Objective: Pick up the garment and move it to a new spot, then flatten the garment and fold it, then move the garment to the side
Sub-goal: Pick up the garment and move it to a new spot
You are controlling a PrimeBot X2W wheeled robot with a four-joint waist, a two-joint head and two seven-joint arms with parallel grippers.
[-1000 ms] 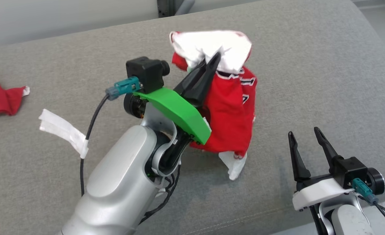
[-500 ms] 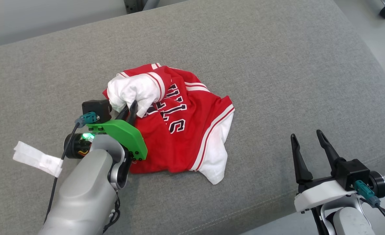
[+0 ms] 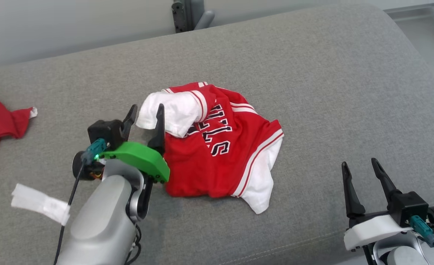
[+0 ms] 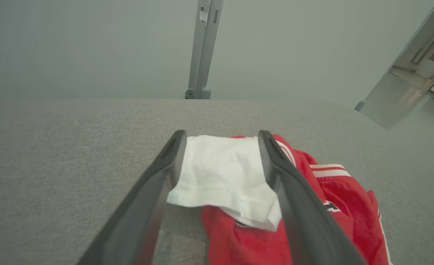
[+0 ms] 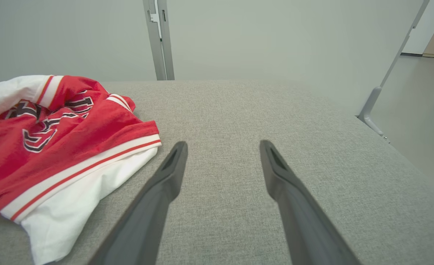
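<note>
Let go just now on the left: sprung wide from a tight pinch, left jaws gripping nothing, flanking the white fold of the crumpled red-and-white jersey garment point(image 3: 220, 158). Hung bunched in the air a second ago; now dropped onto the grey fabric cushion point(image 3: 312, 73), spreading right of those jaws. Probably relocated, so flattening next. Farther right, right jaws wide, empty, well clear.
</note>
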